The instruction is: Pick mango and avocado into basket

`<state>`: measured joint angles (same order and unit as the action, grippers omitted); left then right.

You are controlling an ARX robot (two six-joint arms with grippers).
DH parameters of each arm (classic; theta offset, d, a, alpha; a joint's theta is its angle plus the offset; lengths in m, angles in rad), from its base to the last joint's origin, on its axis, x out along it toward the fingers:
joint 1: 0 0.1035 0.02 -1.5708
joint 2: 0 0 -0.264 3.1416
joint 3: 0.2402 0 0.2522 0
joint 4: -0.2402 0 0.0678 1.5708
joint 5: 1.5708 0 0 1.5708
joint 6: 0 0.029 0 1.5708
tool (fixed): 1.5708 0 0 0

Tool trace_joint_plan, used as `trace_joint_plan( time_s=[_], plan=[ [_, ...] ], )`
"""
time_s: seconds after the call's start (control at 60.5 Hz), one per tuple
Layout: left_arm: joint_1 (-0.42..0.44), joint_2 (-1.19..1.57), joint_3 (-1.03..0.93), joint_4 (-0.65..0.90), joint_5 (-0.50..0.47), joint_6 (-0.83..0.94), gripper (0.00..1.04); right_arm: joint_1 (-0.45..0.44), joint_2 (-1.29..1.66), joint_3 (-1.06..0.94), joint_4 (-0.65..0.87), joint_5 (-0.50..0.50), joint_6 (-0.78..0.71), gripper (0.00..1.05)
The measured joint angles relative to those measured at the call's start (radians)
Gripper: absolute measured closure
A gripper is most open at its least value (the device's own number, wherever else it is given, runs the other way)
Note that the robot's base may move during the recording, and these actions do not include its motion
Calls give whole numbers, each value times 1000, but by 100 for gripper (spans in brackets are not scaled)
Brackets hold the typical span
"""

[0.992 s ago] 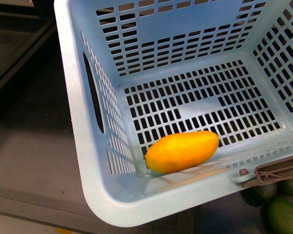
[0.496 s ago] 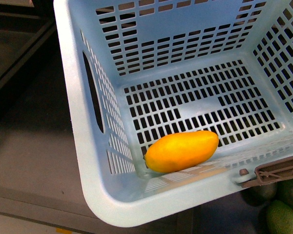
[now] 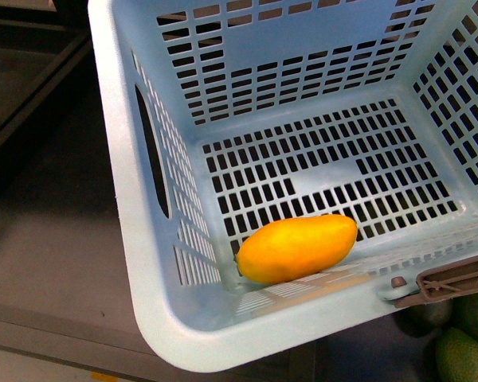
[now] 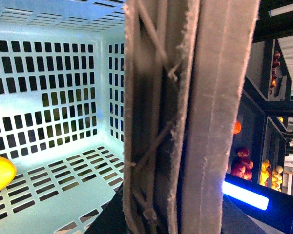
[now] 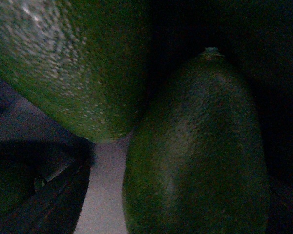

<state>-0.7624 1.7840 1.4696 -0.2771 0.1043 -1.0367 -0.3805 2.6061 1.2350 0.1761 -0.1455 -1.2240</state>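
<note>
Mango point(image 3: 296, 247) count: just one, and it's lying inside the basket point(image 3: 127, 199) at about 7 o'clock on the slotted floor, touching the near wall. It's a smooth, oblong, evenly yellow-orange fruit. There's one basket too, pale teal plastic with rounded corners and rows of rectangular slots. A long oval grip hole is cut into its 9 o'clock wall.

Over at 4 o'clock in the front view, one brown ribbed handle point(image 3: 454, 278) is poking out from the rim. Below it, at 5 o'clock and outside the basket, three avocados point(image 3: 460, 358) are peeking in, dark green and matte. Two of them are cut off by the frame edge.

The left wrist view is mostly filled by that handle's rough, fibrous-looking ribs. The mango is showing only as a sliver at the edge. The right wrist view is dim, with two pebbly-skinned avocados sitting just beside each other, one with a stem nub.

I can't tell whether the left gripper or right gripper is spread or pinching anything.

Compared with a second ago, the mango and basket aren't moving, and the avocados are staying in about the same place.
</note>
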Motion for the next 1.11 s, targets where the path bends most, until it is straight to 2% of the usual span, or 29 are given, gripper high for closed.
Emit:
trace_joint_plan(
  time_s=[0.116,0.182,0.248,0.397,0.612,0.86,0.976,1.108],
  plan=[
    [0,0,0,0,0,0,89,-12,2,0,-8,1,-3,40],
    [0,0,0,0,0,0,89,-20,2,0,-8,-1,-3,47],
    [0,0,0,0,0,0,89,-26,0,-3,-7,-1,-2,50],
    [0,0,0,0,0,0,89,-48,-18,-27,4,-8,9,51],
    [0,0,0,0,-1,0,89,-137,-115,-148,60,-78,25,51],
    [0,0,0,0,0,0,89,-269,-416,-377,68,-265,56,51],
    [0,0,0,0,0,0,89,-336,-609,-485,-1,-373,72,51],
    [0,0,0,0,0,0,89,-433,-853,-557,-146,-473,53,51]
  ],
)
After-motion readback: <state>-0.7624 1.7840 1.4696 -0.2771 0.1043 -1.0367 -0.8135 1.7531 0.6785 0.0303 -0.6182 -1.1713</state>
